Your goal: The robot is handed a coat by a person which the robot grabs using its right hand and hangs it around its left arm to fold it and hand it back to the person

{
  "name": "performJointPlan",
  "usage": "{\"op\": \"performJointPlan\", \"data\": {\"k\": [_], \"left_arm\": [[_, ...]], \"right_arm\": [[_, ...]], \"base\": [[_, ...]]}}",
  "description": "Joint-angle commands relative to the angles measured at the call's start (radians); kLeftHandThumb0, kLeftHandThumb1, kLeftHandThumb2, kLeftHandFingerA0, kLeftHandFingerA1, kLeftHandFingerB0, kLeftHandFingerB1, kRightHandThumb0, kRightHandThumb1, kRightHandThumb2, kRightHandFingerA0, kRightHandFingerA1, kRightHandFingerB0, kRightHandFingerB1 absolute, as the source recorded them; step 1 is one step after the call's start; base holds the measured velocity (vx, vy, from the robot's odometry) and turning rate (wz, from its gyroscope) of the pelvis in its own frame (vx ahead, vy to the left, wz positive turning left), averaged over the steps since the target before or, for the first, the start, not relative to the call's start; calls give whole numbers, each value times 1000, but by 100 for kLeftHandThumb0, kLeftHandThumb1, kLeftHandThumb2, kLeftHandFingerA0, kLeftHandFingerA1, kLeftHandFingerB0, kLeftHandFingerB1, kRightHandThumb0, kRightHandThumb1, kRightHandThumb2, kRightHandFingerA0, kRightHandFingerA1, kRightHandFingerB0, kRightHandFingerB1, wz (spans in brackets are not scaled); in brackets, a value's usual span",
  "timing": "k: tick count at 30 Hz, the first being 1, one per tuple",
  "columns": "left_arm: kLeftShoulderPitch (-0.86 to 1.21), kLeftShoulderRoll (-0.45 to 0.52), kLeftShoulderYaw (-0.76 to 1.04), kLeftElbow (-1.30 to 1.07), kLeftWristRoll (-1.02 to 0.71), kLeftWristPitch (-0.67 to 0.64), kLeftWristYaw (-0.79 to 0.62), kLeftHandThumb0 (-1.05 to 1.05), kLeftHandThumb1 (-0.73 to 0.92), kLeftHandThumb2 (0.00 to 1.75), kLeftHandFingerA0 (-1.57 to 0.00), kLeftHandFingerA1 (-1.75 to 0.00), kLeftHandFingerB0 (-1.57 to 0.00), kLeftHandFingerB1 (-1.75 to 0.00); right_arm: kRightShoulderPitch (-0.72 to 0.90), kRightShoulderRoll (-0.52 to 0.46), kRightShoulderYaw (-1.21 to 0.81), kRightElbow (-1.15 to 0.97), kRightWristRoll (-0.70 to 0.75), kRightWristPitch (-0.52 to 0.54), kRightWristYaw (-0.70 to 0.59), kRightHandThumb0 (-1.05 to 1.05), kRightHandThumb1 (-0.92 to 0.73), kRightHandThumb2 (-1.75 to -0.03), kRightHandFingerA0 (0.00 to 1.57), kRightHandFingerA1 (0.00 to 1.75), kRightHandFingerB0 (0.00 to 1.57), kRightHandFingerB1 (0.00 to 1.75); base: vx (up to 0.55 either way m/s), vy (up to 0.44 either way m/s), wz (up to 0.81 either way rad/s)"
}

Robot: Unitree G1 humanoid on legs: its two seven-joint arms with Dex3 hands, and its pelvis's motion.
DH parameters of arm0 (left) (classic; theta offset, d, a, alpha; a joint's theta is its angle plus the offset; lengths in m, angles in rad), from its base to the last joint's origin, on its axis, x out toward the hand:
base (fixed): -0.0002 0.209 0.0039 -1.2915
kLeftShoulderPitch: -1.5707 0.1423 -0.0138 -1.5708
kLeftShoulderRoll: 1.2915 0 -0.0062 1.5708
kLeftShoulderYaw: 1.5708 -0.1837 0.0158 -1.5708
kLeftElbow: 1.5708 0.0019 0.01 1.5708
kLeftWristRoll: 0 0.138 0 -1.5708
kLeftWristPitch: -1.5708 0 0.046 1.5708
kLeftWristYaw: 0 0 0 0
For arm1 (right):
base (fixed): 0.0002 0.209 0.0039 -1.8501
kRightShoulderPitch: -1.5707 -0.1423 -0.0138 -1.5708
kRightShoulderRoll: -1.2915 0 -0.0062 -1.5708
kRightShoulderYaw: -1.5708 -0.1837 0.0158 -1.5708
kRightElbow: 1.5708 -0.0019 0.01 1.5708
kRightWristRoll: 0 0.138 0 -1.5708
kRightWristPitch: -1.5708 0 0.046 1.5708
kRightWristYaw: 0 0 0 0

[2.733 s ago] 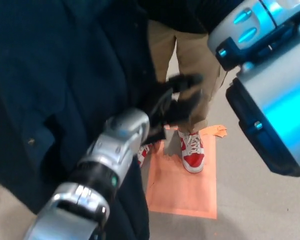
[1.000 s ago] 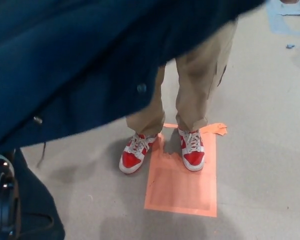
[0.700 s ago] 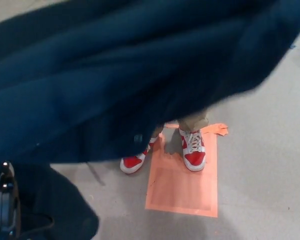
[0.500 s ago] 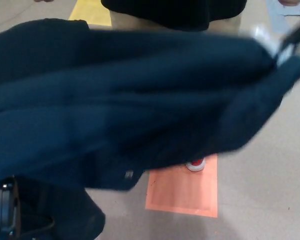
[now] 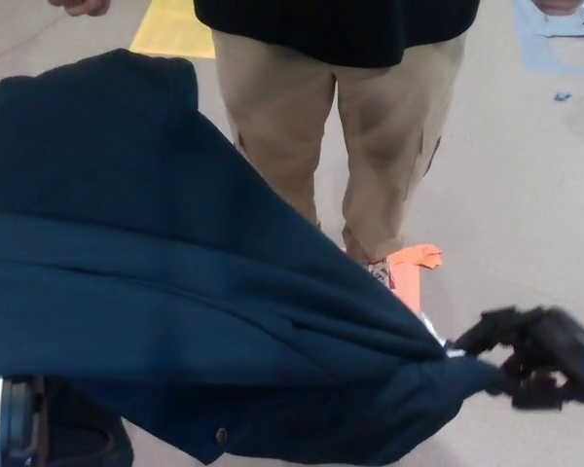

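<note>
A dark navy coat (image 5: pixel 165 292) fills the left and lower part of the head view, draped over my left arm, of which only a silver and black piece (image 5: pixel 10 428) shows at the bottom left. My right hand (image 5: pixel 530 360) is at the lower right, its black fingers shut on the coat's right corner. My left hand is hidden under the cloth. A person in tan trousers (image 5: pixel 331 126) and a black top stands just beyond the coat.
An orange floor marking (image 5: pixel 414 268) shows beside the person's shoe (image 5: pixel 380 272). A yellow patch (image 5: pixel 175 29) lies on the grey floor at the top left. Blue tape (image 5: pixel 555 39) sits at the top right. The person's hand (image 5: pixel 78 6) shows at the top left.
The coat has dropped from high across the picture to lie low over my left arm. My right hand has come down to the lower right with the coat's corner. The person's legs now show.
</note>
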Motion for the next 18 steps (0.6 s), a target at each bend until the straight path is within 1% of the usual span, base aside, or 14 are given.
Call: {"op": "performJointPlan", "data": {"k": [1, 2, 3, 4, 5, 6, 7, 8, 11, 13, 15, 16, 17, 18], "left_arm": [[-27, 54, 29, -93, -32, -39, -39, -74, 86, 68, -10, -25, -9, -24], [-25, 52, 29, -100, -31, -39, -41, -74, 86, 68, -10, -25, -9, -24], [-23, 48, 27, -108, -29, -41, -40, -75, 86, 67, -9, -27, -9, -27], [-21, 46, 26, -113, -27, -40, -40, -75, 86, 67, -9, -27, -9, -27], [-21, 44, 24, -122, -25, -38, -39, -76, 86, 67, -10, -28, -9, -27], [-22, 39, 25, -130, -26, -33, -40, -75, 86, 66, -11, -28, -10, -27], [-23, 34, 27, -140, -30, -27, -43, -76, 86, 67, -11, -27, -9, -25], [-23, 34, 26, -143, -29, -26, -46, -76, 86, 67, -11, -27, -9, -25], [-21, 37, 24, -151, -26, -24, -49, -77, 86, 67, -11, -28, -10, -27], [-13, 35, 27, -161, -31, -18, -51, -76, 85, 67, -11, -27, -10, -26], [-12, 35, 32, -165, -36, -11, -53, -76, 85, 66, -12, -28, -10, -27], [-11, 38, 32, -167, -37, -8, -61, -76, 85, 67, -12, -27, -10, -25], [-8, 41, 29, -172, -35, -4, -67, -79, 74, 75, -10, -28, -8, -26], [-7, 41, 28, -174, -34, -3, -68, -79, 74, 75, -10, -28, -8, -26]], "right_arm": [[-20, -126, 134, 318, -214, 161, -120, -100, -75, -109, 0, 3, 0, 2], [-32, -126, 128, 335, -184, 166, -90, -100, -75, -109, 0, 3, 0, 2], [-43, -125, 67, 363, -87, 159, -4, -98, -71, -103, 0, 2, 0, 0], [-50, -124, 43, 382, -44, 154, 32, -98, -71, -103, 0, 2, 0, 0], [-66, -128, -1, 419, 19, 142, 92, -95, -63, -97, 0, 0, 0, 0], [-80, -129, -75, 454, 112, 153, 179, -91, -57, -90, 0, 0, 0, 0], [-96, -132, -168, 496, 220, 175, 288, -92, -56, -91, 0, 0, 0, 0], [-99, -136, -184, 508, 229, 173, 310, -92, -56, -91, 0, 0, 0, 0], [-111, -146, -242, 552, 255, 217, 373, -91, -54, -89, 0, 0, 0, 0], [-82, -182, -282, 586, 276, 201, 462, -91, -52, -89, 0, 0, 0, 0], [-67, -200, -315, 602, 293, 203, 512, -90, -52, -88, 0, 0, 0, 0], [-56, -214, -316, 607, 287, 181, 538, -94, -56, -91, 0, 0, 0, 0], [-47, -227, -347, 617, 309, 200, 571, -91, -54, -89, 0, 0, 0, 0], [-46, -230, -363, 622, 318, 211, 583, -91, -54, -89, 0, 0, 0, 0]], "base": [[0, 0, 0], [0, 0, 0], [0, 0, 0], [0, 0, 0], [0, 0, 0], [0, 0, 0], [0, 0, 0], [0, 0, 0], [0, 0, 0], [0, 0, 0], [0, 0, 0], [0, 0, 0], [0, 0, 0], [0, 0, 0]]}}
